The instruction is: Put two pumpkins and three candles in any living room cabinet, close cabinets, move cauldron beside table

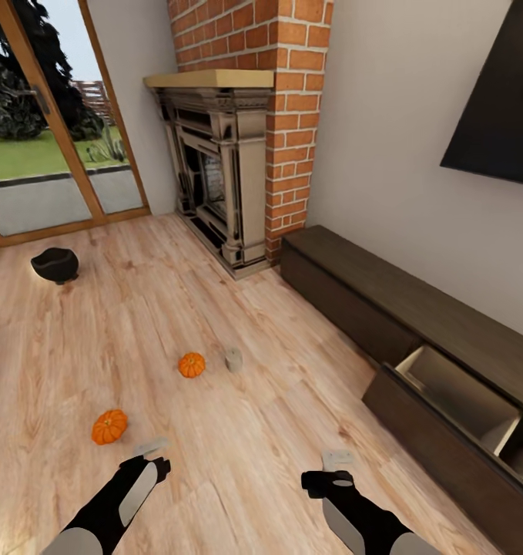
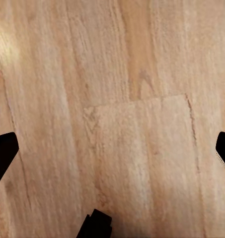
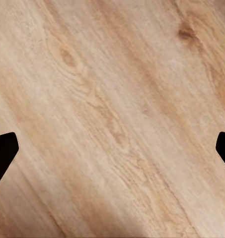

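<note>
Floor point(image 1: 215, 324): pale wood planks lay in front of you; both wrist views looked straight down at bare boards.
Fireplace point(image 1: 215, 177): it stood against the brick chimney, beside the glass door point(image 1: 45, 131).
Cabinet point(image 1: 415, 339): the long dark console ran along the wall on your right; one drawer point(image 1: 461, 393) near you stood pulled out, its pale inside showing, while the fronts nearer the fireplace were flush.
Cauldron point(image 1: 55, 264): it sat on the floor near the glass door, well apart from everything else.
Larger pumpkin point(image 1: 109, 426): it lay on the floor just ahead of your left arm.
Smaller pumpkin point(image 1: 191, 364): it lay farther out, just beside a pale candle point(image 1: 233, 359) standing upright.
Left gripper point(image 1: 155, 455): its jaws were spread wide over bare floor, holding nothing.
Right gripper point(image 1: 334, 470): its jaws were likewise spread and held nothing.
</note>
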Controlling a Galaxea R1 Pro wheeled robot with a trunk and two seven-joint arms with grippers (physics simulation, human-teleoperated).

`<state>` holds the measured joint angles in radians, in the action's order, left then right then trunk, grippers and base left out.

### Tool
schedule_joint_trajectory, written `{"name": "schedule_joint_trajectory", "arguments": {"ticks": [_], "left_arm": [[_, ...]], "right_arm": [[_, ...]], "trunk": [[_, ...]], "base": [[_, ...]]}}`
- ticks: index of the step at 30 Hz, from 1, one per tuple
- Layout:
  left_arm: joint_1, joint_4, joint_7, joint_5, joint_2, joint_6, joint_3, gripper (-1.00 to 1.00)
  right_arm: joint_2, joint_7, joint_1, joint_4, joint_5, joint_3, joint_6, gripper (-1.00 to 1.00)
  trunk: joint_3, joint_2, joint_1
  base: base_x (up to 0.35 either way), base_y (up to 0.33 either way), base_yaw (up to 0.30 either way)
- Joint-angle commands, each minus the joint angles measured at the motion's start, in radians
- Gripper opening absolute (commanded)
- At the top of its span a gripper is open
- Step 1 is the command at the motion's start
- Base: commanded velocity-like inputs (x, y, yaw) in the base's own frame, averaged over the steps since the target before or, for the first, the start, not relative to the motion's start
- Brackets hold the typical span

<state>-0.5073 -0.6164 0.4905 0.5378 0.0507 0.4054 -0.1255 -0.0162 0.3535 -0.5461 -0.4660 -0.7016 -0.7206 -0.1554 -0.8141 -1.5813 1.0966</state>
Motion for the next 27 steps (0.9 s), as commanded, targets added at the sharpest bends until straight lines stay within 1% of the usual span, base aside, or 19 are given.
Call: {"name": "schedule_joint_trajectory", "arguments": {"ticks": [1,5,8,21,25,27], "left_arm": [[0.0,-0.002,0.01,0.01,0.002,0.003,-0.008,1.0],[0.0,-0.002,0.01,0.01,0.002,0.003,-0.009,1.0],[0.0,-0.002,0.01,0.01,0.001,0.002,-0.009,1.0],[0.0,-0.002,0.011,0.01,0.003,0.001,-0.008,1.0],[0.0,-0.002,0.011,0.01,0.003,0.001,-0.009,1.0],[0.0,-0.002,0.01,0.01,0.003,0.001,-0.008,1.0]], "right_arm": [[0.001,0.009,-0.001,-0.002,-0.006,-0.008,-0.004,1.0],[0.001,0.009,-0.001,-0.002,-0.006,-0.008,-0.004,1.0],[0.001,0.009,-0.001,-0.002,-0.006,-0.008,-0.004,1.0],[0.001,0.009,0.003,-0.002,-0.005,-0.009,-0.001,1.0],[0.001,0.009,0.003,-0.003,-0.004,-0.009,-0.001,1.0],[0.001,0.009,0.003,-0.003,-0.005,-0.01,-0.002,1.0]], "trunk": [[0.0,0.0,0.0],[0.004,0.0,0.0],[0.005,0.0,0.0],[0.006,0.0,0.0],[0.006,0.0,0.0],[0.006,0.0,0.0]], "base": [[0.301,0.012,0.233],[0.307,0.004,0.238],[0.311,0.001,0.13],[0.312,0.003,0.01],[0.296,0.075,0.004],[0.291,0.109,0.159]]}}
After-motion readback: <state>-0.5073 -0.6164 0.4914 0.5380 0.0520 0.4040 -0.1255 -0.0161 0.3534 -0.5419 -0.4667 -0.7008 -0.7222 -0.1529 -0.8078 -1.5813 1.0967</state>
